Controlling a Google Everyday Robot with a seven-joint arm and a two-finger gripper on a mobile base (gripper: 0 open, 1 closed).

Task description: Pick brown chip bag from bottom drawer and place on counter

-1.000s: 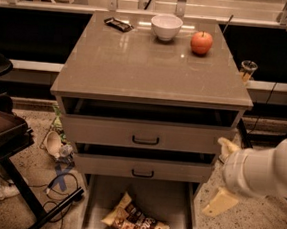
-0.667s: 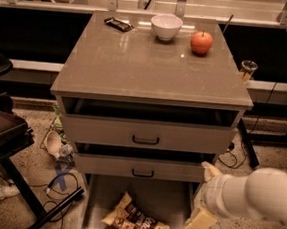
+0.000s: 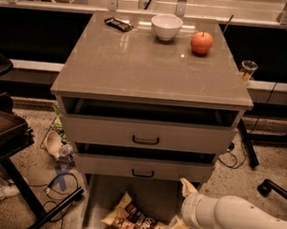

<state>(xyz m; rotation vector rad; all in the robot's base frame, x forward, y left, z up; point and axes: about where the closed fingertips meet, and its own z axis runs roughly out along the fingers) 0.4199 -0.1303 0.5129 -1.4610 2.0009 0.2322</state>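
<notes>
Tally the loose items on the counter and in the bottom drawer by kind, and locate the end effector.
Bowl: 1
Apple: 1
Wrapped bar: 1
Brown chip bag: 1
Total: 4
End effector: open, over the bottom drawer, beside the bag.

The bottom drawer (image 3: 100, 200) runs off the lower edge — so does the brown chip bag (image 3: 134, 223). The claw (image 3: 182, 208) hangs at the bag's right end, contact unclear; its arm (image 3: 244, 220) is cut off at the right edge.
</notes>
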